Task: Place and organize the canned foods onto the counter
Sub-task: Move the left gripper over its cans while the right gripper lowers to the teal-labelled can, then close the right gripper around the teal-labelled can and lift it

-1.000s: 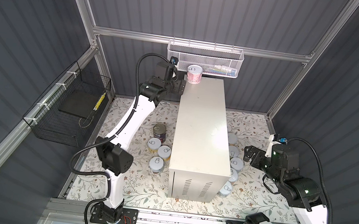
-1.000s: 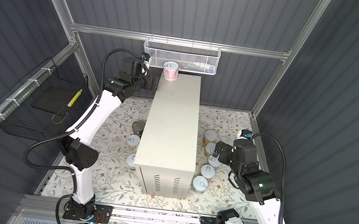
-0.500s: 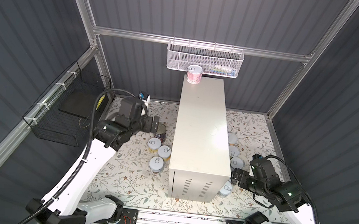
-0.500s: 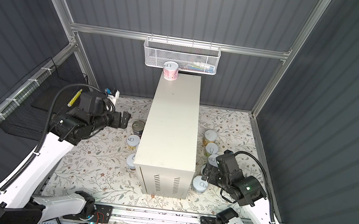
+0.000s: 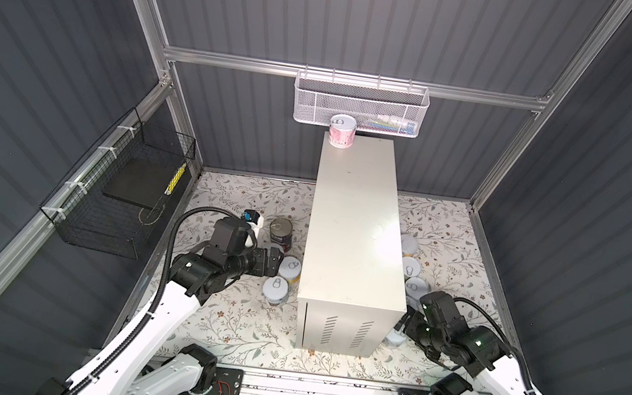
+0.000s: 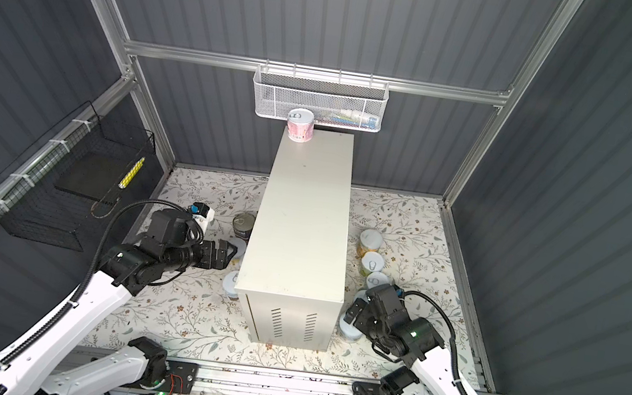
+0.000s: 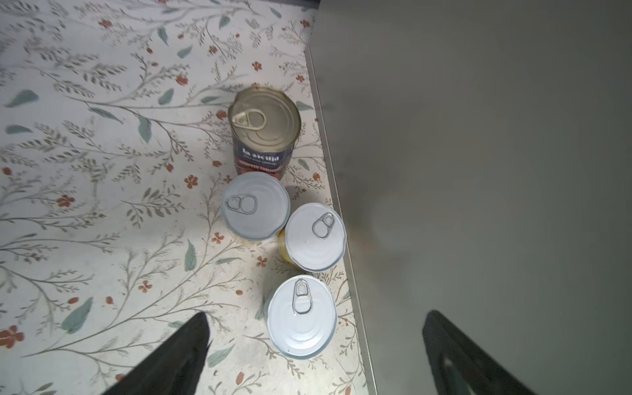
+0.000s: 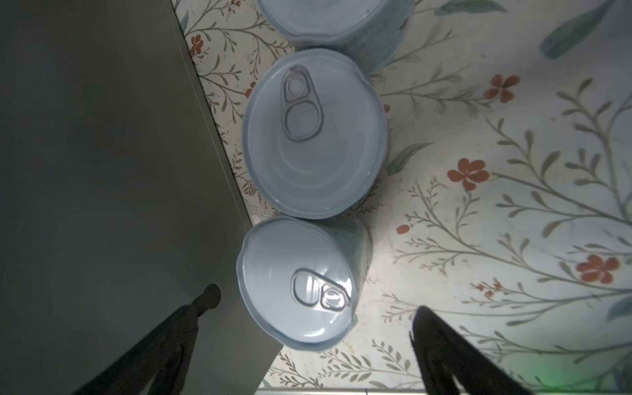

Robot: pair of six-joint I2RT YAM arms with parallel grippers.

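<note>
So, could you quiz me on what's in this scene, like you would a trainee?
1. True or false: a pink-labelled cylindrical tin stands on top of the tall cream-white metal cabinet.
2. The left end effector is: A) open, holding nothing; B) shut on a tin; C) out of sight.
3. In the left wrist view, how many small silver-lidded tins stand near the taller dark-blue tomato can?
Key: 1 true; 2 A; 3 three.

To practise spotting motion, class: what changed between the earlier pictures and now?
The left gripper swung from the far end of the cabinet, by the pink can, down to the floor cans. The right gripper drew back to the near-corner can. Both open, empty. Every can stayed put.
</note>
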